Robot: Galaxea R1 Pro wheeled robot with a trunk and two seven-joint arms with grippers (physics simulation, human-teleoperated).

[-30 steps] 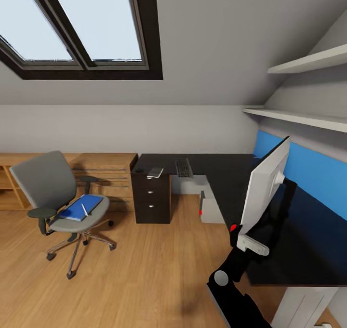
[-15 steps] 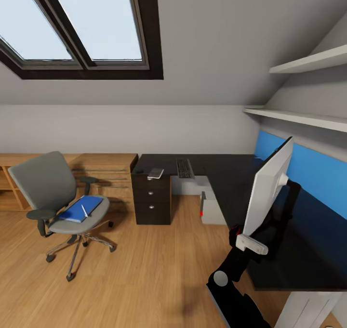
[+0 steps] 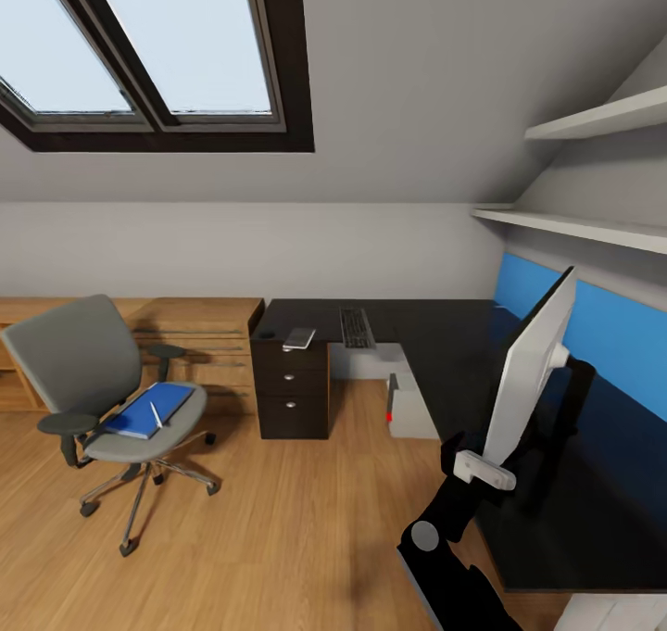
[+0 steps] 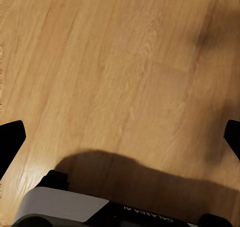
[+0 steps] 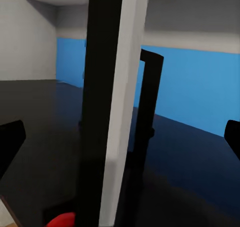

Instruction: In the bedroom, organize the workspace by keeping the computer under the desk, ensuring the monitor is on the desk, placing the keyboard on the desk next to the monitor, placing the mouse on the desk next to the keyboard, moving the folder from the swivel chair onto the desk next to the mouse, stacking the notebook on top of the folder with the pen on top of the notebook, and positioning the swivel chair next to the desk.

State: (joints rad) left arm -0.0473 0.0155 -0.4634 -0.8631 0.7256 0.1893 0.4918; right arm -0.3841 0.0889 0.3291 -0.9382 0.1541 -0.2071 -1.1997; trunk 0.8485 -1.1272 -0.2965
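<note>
The monitor (image 3: 533,372) stands on the black desk (image 3: 435,334), its white back and edge toward me. My right gripper (image 3: 482,469) sits at its lower corner. In the right wrist view the monitor's edge (image 5: 107,102) stands between the wide-apart fingers of the open right gripper (image 5: 120,142). The left gripper (image 4: 120,142) hangs open over the floor. The keyboard (image 3: 356,327), a pale notebook (image 3: 298,338) and the small mouse (image 3: 269,333) lie at the desk's far end. The computer (image 3: 408,409) stands under the desk. On the swivel chair (image 3: 88,372) lies the blue folder (image 3: 144,413) with the pen (image 3: 156,415) on it.
A dark drawer unit (image 3: 292,395) holds up the desk's left end, with a light-wood chest of drawers (image 3: 204,334) beside it. A blue wall panel (image 3: 611,334) and two white shelves (image 3: 574,228) run along the right wall. Wooden floor (image 3: 306,501) lies between me and the chair.
The whole view has shifted, so the camera has moved. The monitor now sits slightly further right of my right gripper, and its red dot has slipped out of sight behind the gripper.
</note>
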